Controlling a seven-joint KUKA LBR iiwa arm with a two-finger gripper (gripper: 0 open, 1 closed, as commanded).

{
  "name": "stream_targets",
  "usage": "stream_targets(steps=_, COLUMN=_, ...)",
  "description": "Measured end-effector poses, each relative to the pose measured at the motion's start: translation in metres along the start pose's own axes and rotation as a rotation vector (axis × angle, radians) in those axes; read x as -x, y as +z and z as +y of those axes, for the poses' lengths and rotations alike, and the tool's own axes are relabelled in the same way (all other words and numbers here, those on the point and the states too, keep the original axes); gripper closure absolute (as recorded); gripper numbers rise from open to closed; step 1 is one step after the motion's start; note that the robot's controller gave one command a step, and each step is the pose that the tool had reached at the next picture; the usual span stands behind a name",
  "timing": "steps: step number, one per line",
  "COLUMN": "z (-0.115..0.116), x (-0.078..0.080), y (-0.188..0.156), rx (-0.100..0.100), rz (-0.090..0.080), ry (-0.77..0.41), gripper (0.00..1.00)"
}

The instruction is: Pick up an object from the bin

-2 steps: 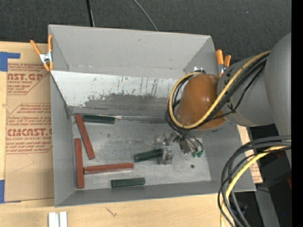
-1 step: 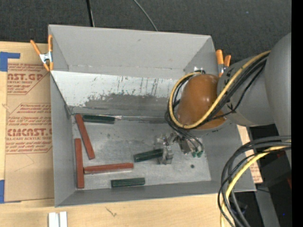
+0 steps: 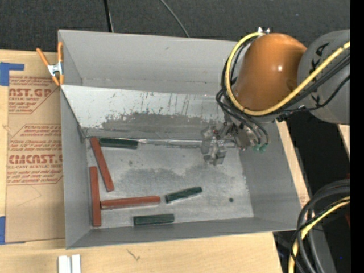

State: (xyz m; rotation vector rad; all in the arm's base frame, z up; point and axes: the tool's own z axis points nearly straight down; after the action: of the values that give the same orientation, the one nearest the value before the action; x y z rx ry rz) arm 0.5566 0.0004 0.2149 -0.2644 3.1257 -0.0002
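six slim bars lie in the grey bin (image 3: 170,67), three red-brown and three dark green, spread from 6 to 10 o'clock of its floor. end effector (image 3: 216,151) hangs over bare floor near 3 o'clock; open or closed, cannot tell. nearest piece is a dark green bar (image 3: 183,195), at 7 o'clock from it, lying flat, one end just beside a red-brown bar (image 3: 131,202). likely light, stiff, smooth-sided. best taken across the narrow width at mid-length.
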Motion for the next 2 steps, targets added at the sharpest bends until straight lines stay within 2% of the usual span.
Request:
stream_targets(steps=1, z=0.0000, x=-0.0005, y=0.0007, rx=0.001, rz=0.002, ry=0.000, gripper=0.00)
stream_targets(steps=2, z=0.0000, x=-0.0005, y=0.0007, rx=0.001, rz=0.002, ry=0.000, gripper=0.00)
